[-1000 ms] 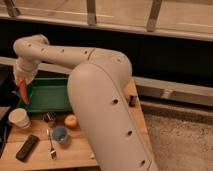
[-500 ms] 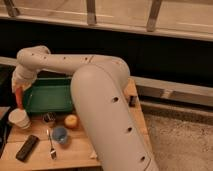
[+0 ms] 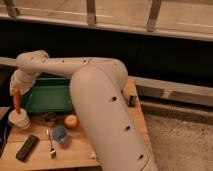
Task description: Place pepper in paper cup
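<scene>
At the far left my gripper [image 3: 16,96] hangs from the white arm, shut on the pepper [image 3: 17,102], a slim red-orange chili that points down. The pepper's tip sits right above, or just inside, the rim of the cream paper cup [image 3: 19,120], which stands on the wooden table's left side. Whether the tip touches the cup I cannot tell.
A green tray [image 3: 47,96] lies behind the cup. A round yellow-orange fruit [image 3: 71,121], a small blue cup [image 3: 60,134], a fork [image 3: 51,145], a black remote [image 3: 26,147] and a small dark round item [image 3: 48,118] sit on the wooden table [image 3: 75,152]. The arm's bulky body covers the table's right half.
The gripper with the pepper has moved left and down from over the tray's left edge, ending directly over the paper cup.
</scene>
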Robot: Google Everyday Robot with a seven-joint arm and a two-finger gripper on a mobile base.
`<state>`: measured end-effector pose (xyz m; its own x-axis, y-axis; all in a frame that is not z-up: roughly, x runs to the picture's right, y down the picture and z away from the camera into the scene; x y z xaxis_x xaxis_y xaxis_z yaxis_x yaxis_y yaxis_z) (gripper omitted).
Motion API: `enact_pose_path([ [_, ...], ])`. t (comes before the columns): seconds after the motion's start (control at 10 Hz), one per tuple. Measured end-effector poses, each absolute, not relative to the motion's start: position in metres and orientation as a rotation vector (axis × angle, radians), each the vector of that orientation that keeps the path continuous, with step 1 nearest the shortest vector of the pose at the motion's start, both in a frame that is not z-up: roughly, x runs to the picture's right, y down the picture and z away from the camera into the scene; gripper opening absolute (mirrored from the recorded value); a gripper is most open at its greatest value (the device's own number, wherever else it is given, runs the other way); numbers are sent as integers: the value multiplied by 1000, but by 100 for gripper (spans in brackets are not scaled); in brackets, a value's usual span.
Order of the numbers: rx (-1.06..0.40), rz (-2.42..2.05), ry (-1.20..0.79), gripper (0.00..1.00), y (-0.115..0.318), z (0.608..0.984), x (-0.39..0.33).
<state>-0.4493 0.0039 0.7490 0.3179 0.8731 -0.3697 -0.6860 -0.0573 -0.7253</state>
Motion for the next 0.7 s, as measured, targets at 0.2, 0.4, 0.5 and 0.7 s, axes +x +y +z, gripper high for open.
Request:
enact_pose_path([
  [0.2,-1004,1294,-217,28,10,753,-449],
  [0.4,-1000,1305,-209,50,10,756,-444],
  [0.5,-1002,1306,-207,60,11,757,-444],
  [0.7,-1010,1308,-200,78,14,759,-445],
])
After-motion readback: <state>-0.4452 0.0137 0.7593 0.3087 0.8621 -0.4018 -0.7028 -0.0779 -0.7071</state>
